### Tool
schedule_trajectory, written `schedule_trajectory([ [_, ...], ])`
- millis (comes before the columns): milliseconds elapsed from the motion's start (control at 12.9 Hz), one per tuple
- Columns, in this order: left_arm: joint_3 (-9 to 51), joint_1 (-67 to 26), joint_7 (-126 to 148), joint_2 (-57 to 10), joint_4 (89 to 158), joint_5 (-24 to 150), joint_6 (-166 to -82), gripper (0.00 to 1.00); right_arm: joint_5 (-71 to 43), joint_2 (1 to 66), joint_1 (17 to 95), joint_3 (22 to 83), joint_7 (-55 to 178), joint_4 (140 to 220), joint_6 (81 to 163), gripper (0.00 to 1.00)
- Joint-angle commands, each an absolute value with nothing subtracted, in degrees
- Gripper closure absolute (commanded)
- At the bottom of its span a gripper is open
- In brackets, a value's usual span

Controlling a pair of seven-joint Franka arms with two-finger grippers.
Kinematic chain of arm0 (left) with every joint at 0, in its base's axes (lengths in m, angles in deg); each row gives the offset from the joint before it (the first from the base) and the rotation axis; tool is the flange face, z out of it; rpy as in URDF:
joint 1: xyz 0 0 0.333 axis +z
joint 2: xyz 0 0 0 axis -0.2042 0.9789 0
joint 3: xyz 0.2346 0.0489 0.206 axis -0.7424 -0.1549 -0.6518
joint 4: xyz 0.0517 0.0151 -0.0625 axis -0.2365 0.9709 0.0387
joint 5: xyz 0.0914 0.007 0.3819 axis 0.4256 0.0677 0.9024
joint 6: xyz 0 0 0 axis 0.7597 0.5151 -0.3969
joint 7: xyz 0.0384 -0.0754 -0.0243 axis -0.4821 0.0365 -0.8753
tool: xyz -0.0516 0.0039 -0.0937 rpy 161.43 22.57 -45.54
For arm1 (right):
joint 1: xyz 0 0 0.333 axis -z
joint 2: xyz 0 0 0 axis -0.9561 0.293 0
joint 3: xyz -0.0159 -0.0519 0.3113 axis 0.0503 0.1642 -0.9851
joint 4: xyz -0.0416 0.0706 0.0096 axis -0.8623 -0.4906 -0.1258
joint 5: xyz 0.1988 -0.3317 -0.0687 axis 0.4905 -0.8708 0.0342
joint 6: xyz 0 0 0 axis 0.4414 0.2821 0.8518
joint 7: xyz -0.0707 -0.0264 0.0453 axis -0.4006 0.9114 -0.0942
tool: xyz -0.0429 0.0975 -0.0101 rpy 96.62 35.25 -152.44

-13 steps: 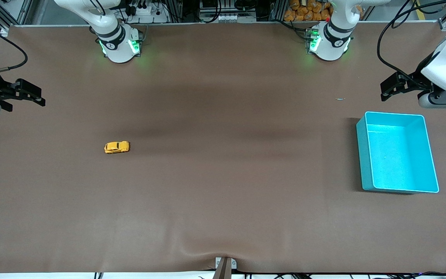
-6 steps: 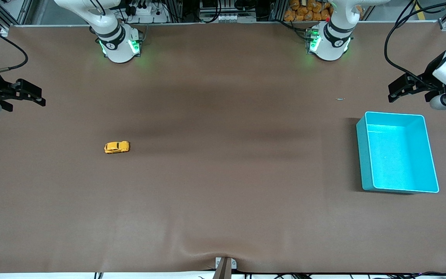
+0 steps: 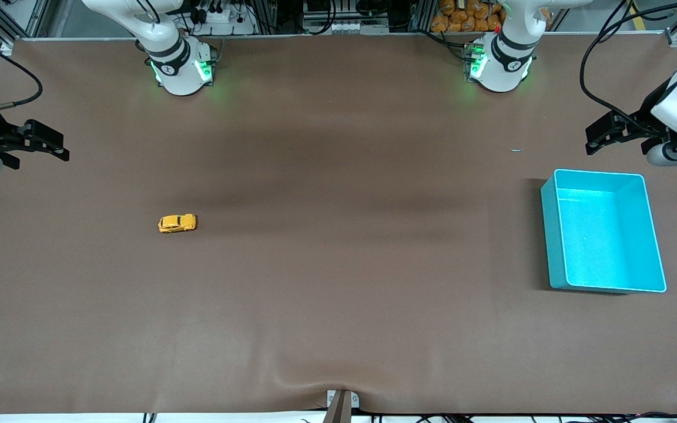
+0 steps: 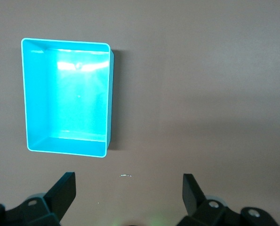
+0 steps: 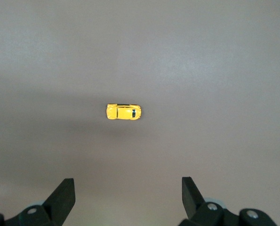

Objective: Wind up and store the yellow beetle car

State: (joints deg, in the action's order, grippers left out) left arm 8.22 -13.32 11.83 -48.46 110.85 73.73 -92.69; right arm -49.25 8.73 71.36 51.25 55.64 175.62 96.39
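The yellow beetle car [image 3: 177, 223] stands on the brown table toward the right arm's end; it also shows in the right wrist view [image 5: 124, 112]. My right gripper [image 3: 56, 145] is open and empty, up over the table's edge at that end, well apart from the car; its jaws [image 5: 128, 190] stand wide. The turquoise bin [image 3: 552, 235] is empty, toward the left arm's end. My left gripper [image 3: 596, 136] is open and empty, over the table beside the bin's edge that lies farthest from the front camera. The left wrist view shows its jaws [image 4: 129, 188] wide and the bin [image 4: 109, 94].
A tiny pale speck [image 3: 516, 150] lies on the table near the bin; it also shows in the left wrist view [image 4: 125, 175]. A fold in the brown cover [image 3: 338, 385] rises at the table's front edge. The arm bases [image 3: 183, 70] stand along the back edge.
The left arm's hand has shifted slightly toward the table's end and back beside the bin. The car, the bin and the right arm have not moved.
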Motion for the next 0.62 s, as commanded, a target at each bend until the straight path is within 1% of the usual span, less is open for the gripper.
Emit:
schedule_trajectory([
  [0, 8.5, -13.5, 11.5, -48.4, 110.3, 73.5, -92.4, 0.00, -49.2, 7.4, 72.1, 50.6, 55.2, 177.1, 96.5, 0.00],
  [544, 7.9, -12.7, 11.6, -48.4, 110.4, 73.6, -92.4, 0.00, -49.2, 7.4, 72.2, 50.6, 55.2, 177.0, 96.8, 0.00],
])
